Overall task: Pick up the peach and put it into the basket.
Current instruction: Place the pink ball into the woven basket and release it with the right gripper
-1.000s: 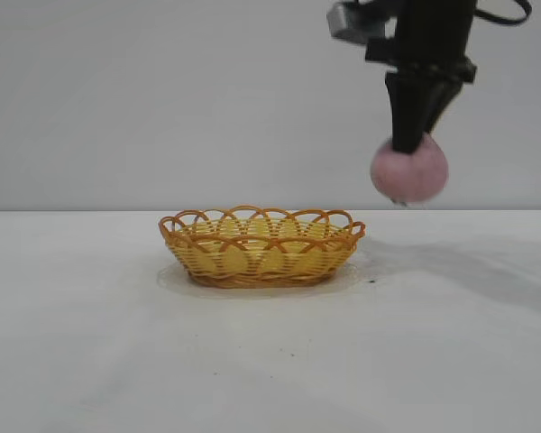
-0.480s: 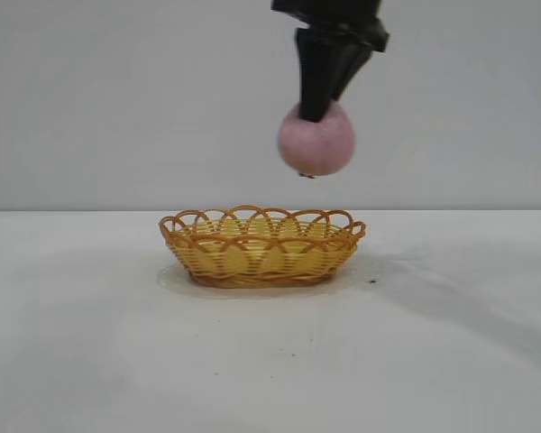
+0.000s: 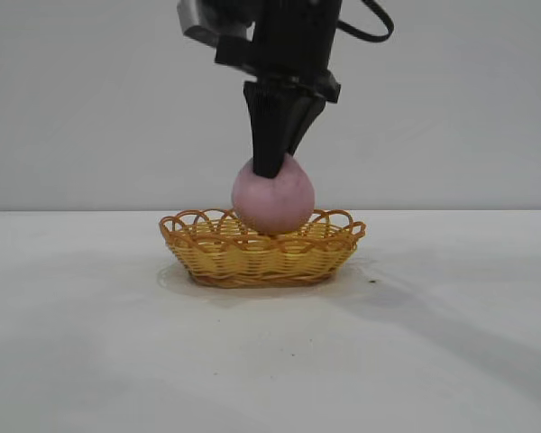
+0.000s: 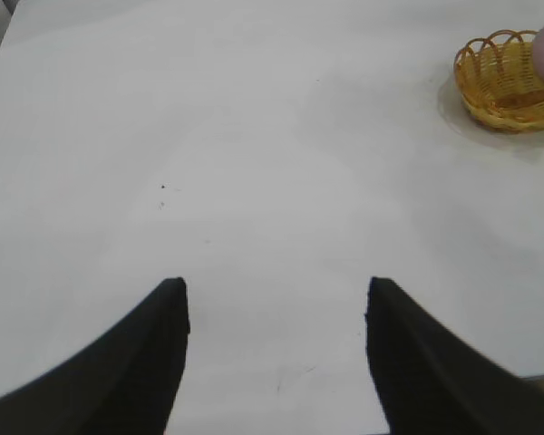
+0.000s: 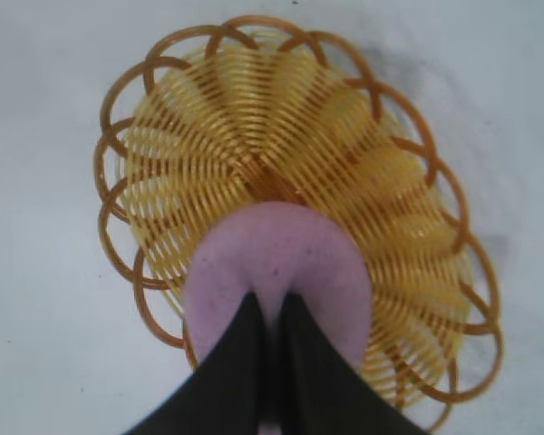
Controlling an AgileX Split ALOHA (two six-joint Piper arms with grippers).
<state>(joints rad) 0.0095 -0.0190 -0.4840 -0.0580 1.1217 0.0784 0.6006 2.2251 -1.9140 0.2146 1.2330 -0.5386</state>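
White tabletop (image 3: 90, 361) filling the lower half of the exterior frame, matte, lightly scuffed. Plain pale grey wall (image 3: 81, 99) across the upper half, meeting the table in a straight level line just below mid-frame. Soft grey shadow (image 3: 433, 311) stretching from centre toward the lower right of the frame. Tiny dark speck (image 3: 372, 280) on the surface, right of centre. From the left wrist view, more bare white table, with one small dark fleck (image 4: 162, 187) left of centre and a fainter mark just under it.
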